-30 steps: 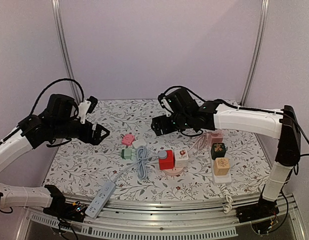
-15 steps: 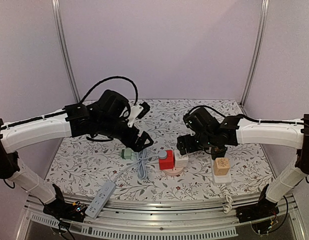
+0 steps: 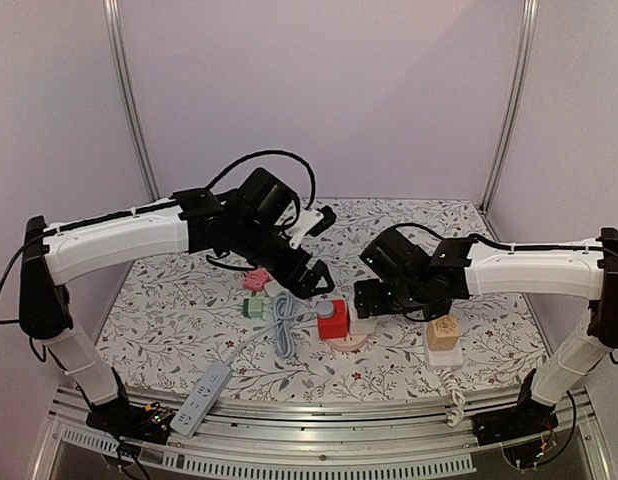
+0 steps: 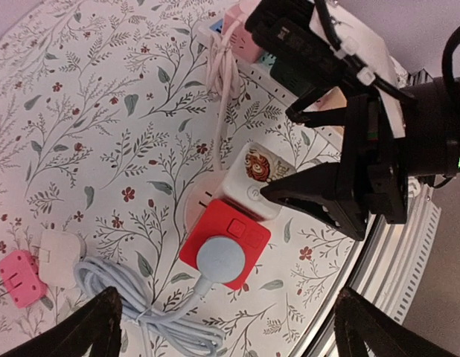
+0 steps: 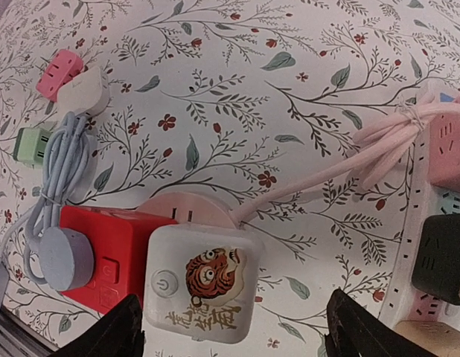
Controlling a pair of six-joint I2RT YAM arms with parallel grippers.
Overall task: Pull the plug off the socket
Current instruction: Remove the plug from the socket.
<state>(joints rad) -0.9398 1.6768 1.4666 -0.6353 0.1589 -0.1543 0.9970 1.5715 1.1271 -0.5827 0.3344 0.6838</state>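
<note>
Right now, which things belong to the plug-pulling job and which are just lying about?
Job: pink round socket, red cube, grey-blue plug on it, white tiger cube, left gripper, right gripper, both open.
Lying about: pink plug, green plug, white power strip, wooden cube.

The overhead view looks down and forward from high behind the near edge of the bench (image 3: 159, 330), with the red cube (image 3: 332, 319) near its middle. Both wrist views look steeply down from close above the red cube, sharing it and the tiger-printed white cube (image 5: 204, 282) touching it.
</note>
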